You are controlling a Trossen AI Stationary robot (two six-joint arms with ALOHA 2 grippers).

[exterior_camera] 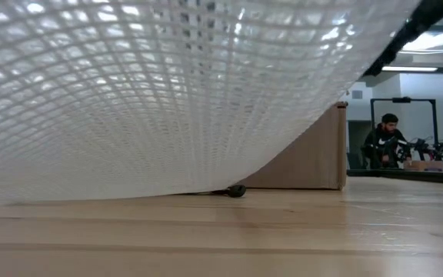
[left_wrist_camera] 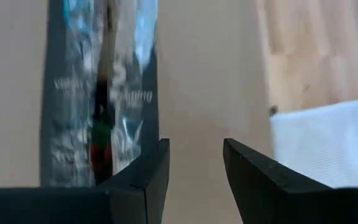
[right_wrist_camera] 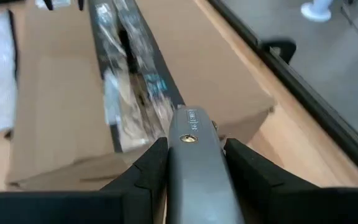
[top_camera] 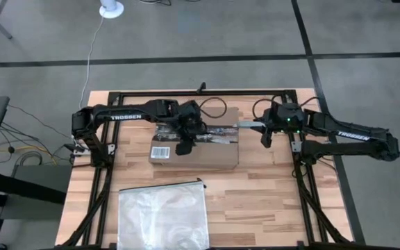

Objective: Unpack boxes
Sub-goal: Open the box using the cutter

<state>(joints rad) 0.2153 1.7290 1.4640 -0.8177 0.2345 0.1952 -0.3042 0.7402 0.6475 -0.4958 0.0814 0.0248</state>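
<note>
Box (top_camera: 194, 144) lies mid-tabletop (top_camera: 269, 194), tape slit along top seam. Tape-cutting step: right gripper (right_wrist_camera: 191, 155) fingers clamp grey cutter (right_wrist_camera: 194, 149) at tape strip (right_wrist_camera: 132, 74) end. Left gripper (left_wrist_camera: 194, 168) over box, fingers narrowly parted, empty. Next: draw blade along tape.

boxes: 1 (top_camera: 194, 147) | mesh zip bags: 1 (top_camera: 162, 214) | cutters: 1 (right_wrist_camera: 194, 163) | arms: 2
</note>
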